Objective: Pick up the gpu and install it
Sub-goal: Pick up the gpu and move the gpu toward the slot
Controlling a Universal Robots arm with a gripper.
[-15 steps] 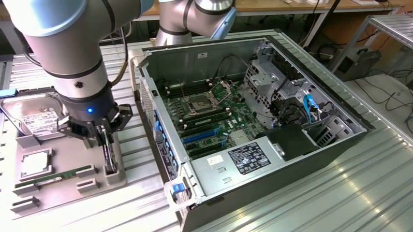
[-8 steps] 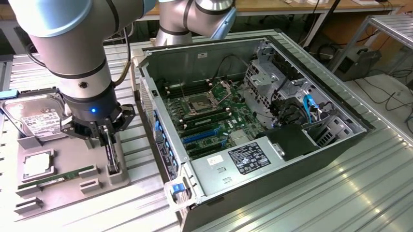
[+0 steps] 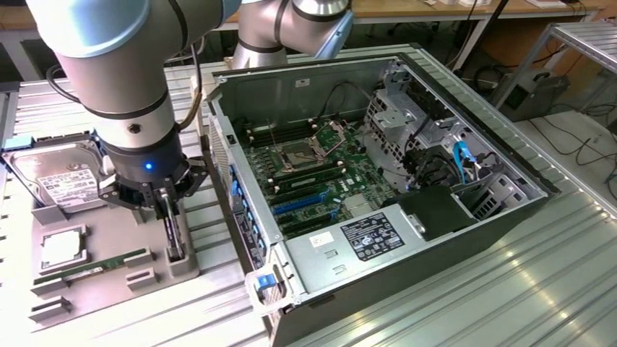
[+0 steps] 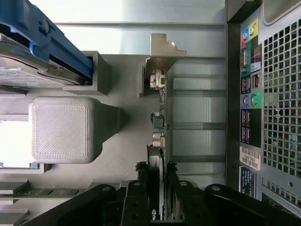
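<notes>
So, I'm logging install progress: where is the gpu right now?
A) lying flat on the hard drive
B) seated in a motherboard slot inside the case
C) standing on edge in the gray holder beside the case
C: the gpu stands on edge in the gray holder, at the exterior view's left of the open case, with the gripper at its top edge.

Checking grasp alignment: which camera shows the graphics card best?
The wrist view: the graphics card runs edge-on from its silver bracket toward the gripper. The exterior view shows it as a dark sliver standing in the grey holder under the gripper.
</notes>
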